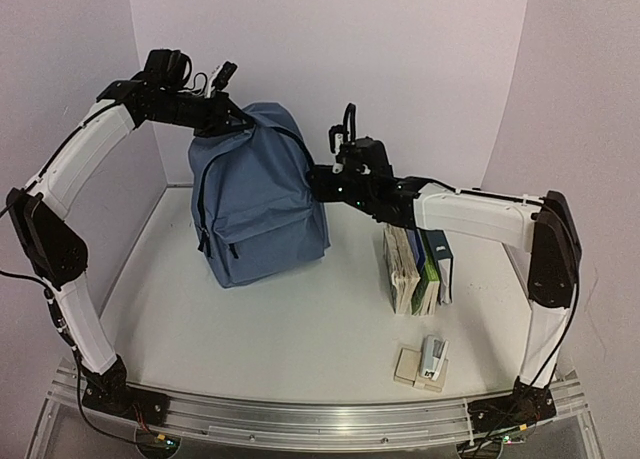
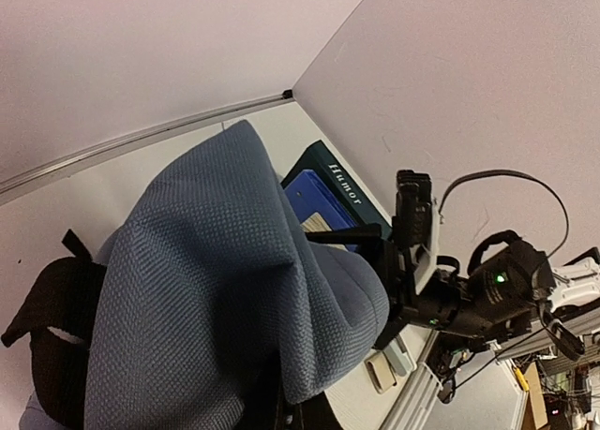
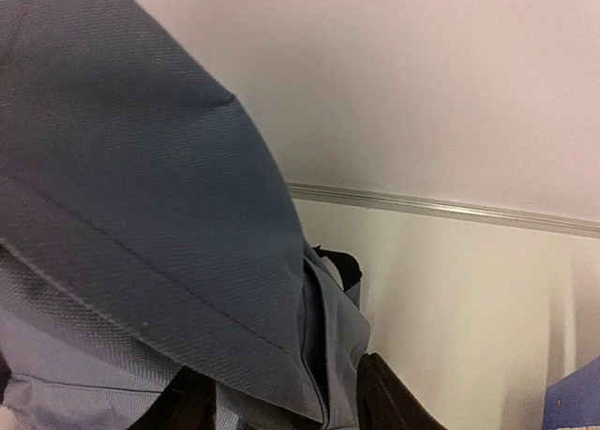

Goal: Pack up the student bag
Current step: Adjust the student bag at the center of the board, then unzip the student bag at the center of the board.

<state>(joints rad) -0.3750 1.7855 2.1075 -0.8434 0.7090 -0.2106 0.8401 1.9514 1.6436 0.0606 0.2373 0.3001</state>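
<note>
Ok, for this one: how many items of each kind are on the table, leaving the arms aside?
Student bag: 1
Books, standing in a row: at least 3 (the spines crowd too closely for an exact count)
Stapler: 1
Beige pad under the stapler: 1
Total: at least 6

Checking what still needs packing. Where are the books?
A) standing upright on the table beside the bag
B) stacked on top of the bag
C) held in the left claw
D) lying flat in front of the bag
A: the books stand upright in a row on the table, beside the bag.
</note>
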